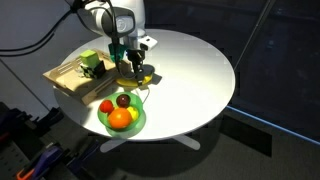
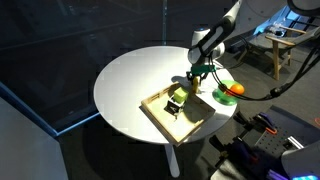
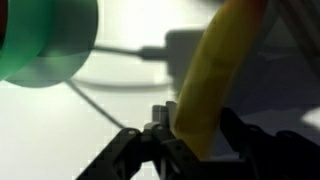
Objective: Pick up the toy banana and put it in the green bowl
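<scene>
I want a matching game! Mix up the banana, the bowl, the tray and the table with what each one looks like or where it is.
Things:
1. toy banana
2. green bowl
3. wooden tray
4. table

Clues:
a. white and round
b. holds round fruit
c. yellow, between the fingers of the gripper
d. rectangular, with a green thing on it

Pairs: 1-c, 2-b, 3-d, 4-a

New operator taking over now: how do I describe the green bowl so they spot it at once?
Find the round white table, then the rectangular wooden tray on it. Beside the tray, at the table's edge, sits the green bowl: the only round, bright green dish, holding round fruit.
</scene>
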Available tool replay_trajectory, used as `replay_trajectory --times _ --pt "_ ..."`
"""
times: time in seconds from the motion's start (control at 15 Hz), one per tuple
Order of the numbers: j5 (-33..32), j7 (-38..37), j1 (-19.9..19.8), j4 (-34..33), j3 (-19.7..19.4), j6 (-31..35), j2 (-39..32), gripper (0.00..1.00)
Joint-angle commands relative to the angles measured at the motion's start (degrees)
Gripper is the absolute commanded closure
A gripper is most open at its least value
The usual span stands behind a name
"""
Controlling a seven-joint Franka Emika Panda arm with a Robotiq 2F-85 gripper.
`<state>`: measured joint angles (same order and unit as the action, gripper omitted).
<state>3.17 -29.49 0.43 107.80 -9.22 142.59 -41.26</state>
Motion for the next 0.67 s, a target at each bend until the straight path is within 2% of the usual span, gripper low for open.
replay_trajectory --times 0.0,0.07,0.6 --pt "0.4 -1.1 1.5 -0.8 -1.3 -1.3 0.5 0.75" --pt "0.2 -1.1 1.7 -0.6 -1.5 -1.7 1.0 0.81" --pt "-1.1 -1.4 3.5 1.6 -3.6 -3.3 5.2 0.81"
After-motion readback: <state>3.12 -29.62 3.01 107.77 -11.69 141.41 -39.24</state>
